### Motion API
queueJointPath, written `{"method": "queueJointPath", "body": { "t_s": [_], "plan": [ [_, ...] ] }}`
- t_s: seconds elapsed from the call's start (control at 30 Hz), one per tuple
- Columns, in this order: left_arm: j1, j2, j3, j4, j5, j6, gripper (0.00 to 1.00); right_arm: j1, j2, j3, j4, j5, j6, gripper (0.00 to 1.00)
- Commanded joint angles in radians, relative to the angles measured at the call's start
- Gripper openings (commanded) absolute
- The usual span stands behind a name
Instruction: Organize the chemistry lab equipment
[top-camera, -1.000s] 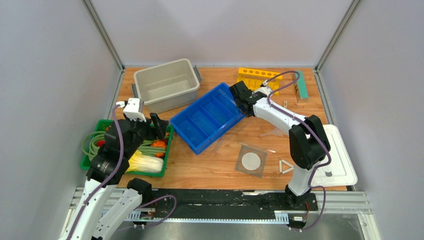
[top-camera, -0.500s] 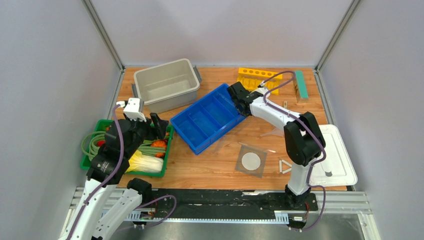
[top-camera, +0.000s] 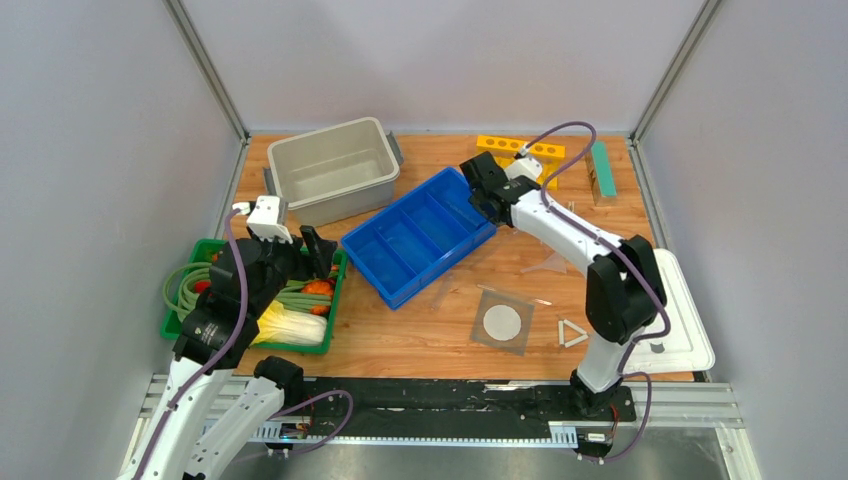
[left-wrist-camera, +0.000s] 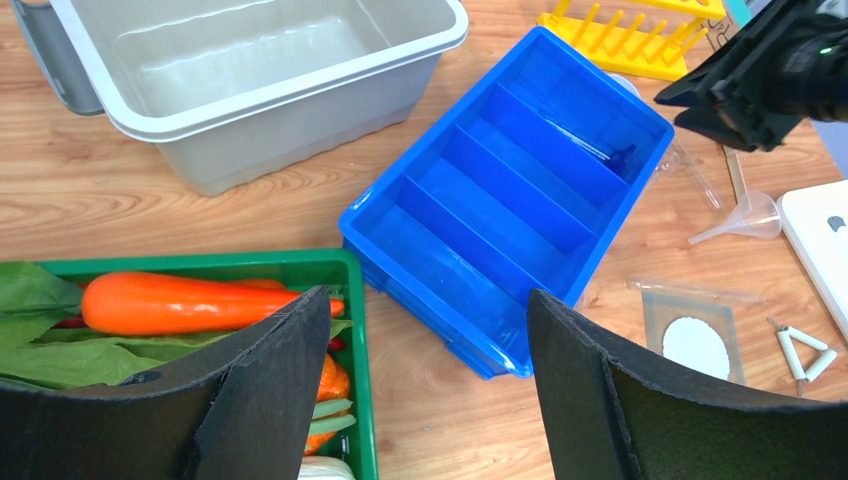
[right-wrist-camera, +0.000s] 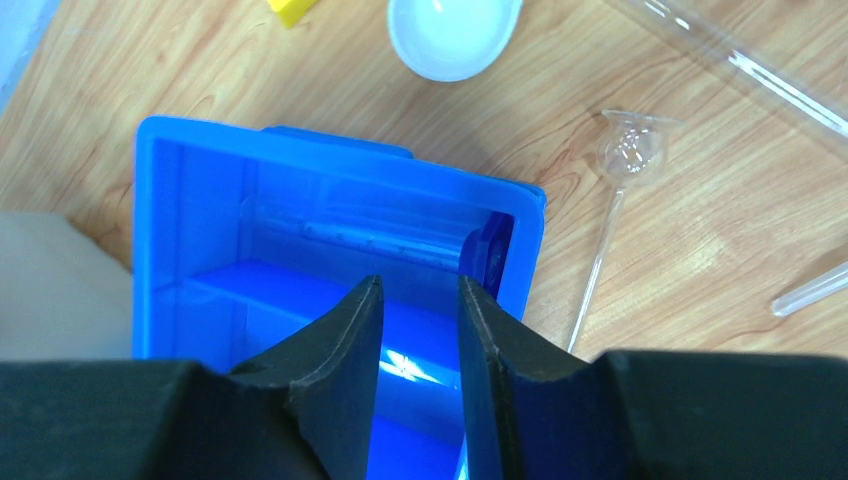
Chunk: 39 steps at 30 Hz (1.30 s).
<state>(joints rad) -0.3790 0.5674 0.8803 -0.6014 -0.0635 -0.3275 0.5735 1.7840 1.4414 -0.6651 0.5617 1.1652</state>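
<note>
A blue-tipped clear cylinder (right-wrist-camera: 370, 235) lies on its side in the end compartment of the blue divided bin (top-camera: 415, 235). My right gripper (right-wrist-camera: 420, 285) hovers just above that compartment, open, with nothing between its fingers. On the wood beside the bin lie a clear round dish (right-wrist-camera: 452, 30), a glass funnel (right-wrist-camera: 630, 150) and thin clear rods (right-wrist-camera: 740, 60). Nearer me are the grey mesh with a white disc (top-camera: 502, 321) and the white triangle (top-camera: 571, 333). My left gripper (left-wrist-camera: 428, 300) stands wide open and empty over the right edge of the green tray (left-wrist-camera: 352, 300).
A grey tub (top-camera: 332, 167) stands at the back left, with a yellow rack (top-camera: 515, 148) and a green block (top-camera: 603, 172) at the back right. The green tray holds a carrot (left-wrist-camera: 170, 302) and other vegetables. A white lid (top-camera: 670, 310) lies at the right edge.
My right gripper's jaws have parted over the bin's end compartment, and the arm has shifted slightly. The cylinder lies free in the bin. The left arm has not moved.
</note>
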Motion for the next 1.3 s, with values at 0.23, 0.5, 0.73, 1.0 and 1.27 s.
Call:
{"method": "queueJointPath", "body": {
  "t_s": [0.23, 0.5, 0.73, 1.0, 1.27],
  "plan": [
    [0.003, -0.011, 0.02, 0.037, 0.004, -0.005, 0.79, -0.194, -0.241, -0.205, 0.148, -0.362, -0.634, 0.5],
    [0.003, -0.006, 0.019, 0.037, 0.01, -0.005, 0.79, -0.343, -0.091, -0.096, 0.042, -0.597, -0.824, 0.65],
    [0.003, -0.003, 0.019, 0.035, 0.008, -0.005, 0.79, -0.397, 0.078, 0.045, -0.008, -0.683, -0.886, 0.67],
    [0.003, 0.003, 0.02, 0.037, 0.005, -0.005, 0.8, -0.42, 0.176, 0.09, -0.027, -0.706, -0.93, 0.57],
    [0.003, 0.011, 0.02, 0.037, 0.005, -0.005, 0.79, -0.445, 0.199, 0.065, -0.005, -0.74, -0.955, 0.51]
  ]
}}
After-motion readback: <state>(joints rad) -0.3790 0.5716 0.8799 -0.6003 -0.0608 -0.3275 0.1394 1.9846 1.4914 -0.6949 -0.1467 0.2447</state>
